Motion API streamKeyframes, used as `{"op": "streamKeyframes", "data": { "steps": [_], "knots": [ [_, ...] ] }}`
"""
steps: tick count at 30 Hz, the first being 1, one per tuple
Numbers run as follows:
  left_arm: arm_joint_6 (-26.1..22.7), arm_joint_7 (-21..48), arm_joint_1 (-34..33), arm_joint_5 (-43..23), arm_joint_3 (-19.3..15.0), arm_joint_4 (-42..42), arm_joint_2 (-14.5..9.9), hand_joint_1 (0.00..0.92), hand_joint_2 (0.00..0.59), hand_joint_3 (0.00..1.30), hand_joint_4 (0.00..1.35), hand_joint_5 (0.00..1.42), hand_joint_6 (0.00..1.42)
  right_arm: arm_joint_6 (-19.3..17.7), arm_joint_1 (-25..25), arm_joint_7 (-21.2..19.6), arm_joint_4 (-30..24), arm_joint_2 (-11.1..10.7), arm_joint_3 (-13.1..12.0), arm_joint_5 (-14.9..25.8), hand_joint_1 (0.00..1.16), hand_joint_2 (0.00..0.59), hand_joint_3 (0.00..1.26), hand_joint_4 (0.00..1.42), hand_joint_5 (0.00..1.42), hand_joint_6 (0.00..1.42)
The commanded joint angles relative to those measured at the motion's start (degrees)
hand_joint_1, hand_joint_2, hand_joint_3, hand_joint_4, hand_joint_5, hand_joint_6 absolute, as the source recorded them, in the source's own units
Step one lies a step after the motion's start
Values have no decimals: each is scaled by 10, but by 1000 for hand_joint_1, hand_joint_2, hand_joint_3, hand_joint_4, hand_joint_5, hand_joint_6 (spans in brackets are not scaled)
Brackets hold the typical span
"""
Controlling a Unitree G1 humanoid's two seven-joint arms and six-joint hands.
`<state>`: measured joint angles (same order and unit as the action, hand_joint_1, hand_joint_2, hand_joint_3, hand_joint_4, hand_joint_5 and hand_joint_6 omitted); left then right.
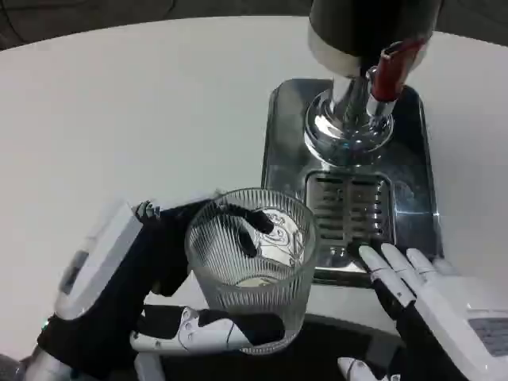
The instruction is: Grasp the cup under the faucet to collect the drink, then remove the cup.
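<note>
A clear ribbed glass cup point(252, 258) is held in the air in the lower middle, just left of the metal drip tray point(413, 159), and my left hand point(159, 294) grips it with fingers wrapped round its near and far sides. Something pale shows at the bottom of the cup. The dispenser's chrome base point(349, 127) and its faucet with a red handle point(394, 67) rise at the tray's far end. My right hand point(429, 305) hovers open above the tray's near right edge, fingers spread beside the grate point(349, 208).
The white table point(135, 111) spreads wide to the left and behind. A dark strip runs along the table's near edge below the cup.
</note>
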<state>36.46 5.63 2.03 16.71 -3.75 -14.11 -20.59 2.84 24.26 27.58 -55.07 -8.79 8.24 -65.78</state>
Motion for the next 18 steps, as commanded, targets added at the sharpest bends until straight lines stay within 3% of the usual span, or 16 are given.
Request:
{"op": "streamKeyframes", "data": {
  "steps": [1, 18],
  "knots": [
    [12, -6, -1, 2, 0, -3, 1, 482, 100, 1051, 1219, 1424, 1424, -4, 7, 6, -2, 1, -2, 3, 215, 420, 43, 0, 0, 0],
    [14, -5, 1, -1, 0, -5, 1, 476, 96, 1051, 1219, 1424, 1424, -3, 16, 6, -6, 8, -3, 3, 215, 420, 44, 0, 0, 0]
  ]
}}
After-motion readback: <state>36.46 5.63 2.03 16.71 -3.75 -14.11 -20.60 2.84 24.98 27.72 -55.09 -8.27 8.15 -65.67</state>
